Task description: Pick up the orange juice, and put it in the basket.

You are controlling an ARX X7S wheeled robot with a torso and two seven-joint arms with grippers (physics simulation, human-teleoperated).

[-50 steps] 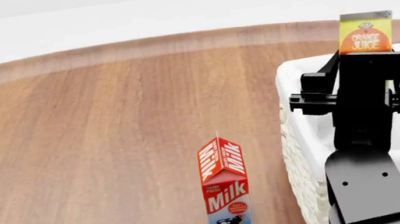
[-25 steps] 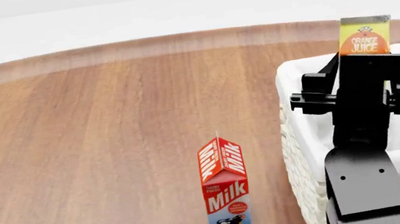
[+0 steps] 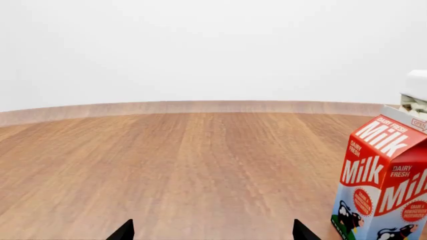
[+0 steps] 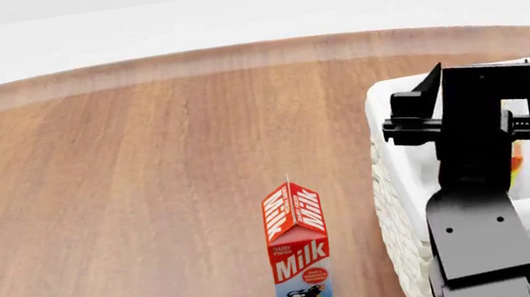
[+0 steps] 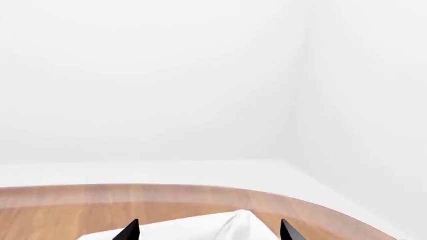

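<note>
One orange juice [image 4: 517, 160] sliver shows inside basket [image 4: 397, 200]; right gripper [image 5: 208, 231] above, fingers spread, gripping nothing.

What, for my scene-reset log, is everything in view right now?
Round brown wooden table: one, under everything.
Red and white gable-top "Milk" carton: one, upright on the table, left of the basket and apart from it.
Cream-white woven wicker basket with white cloth liner: one, at the table's right side.
Orange juice carton: one; only an orange-yellow sliver shows inside the basket, the rest hidden behind the right arm.
Left gripper: black, open, empty, low over the table near the robot.
Right arm: black, reaching over the basket.
Right gripper: black, open, empty, above the basket's liner.
</note>
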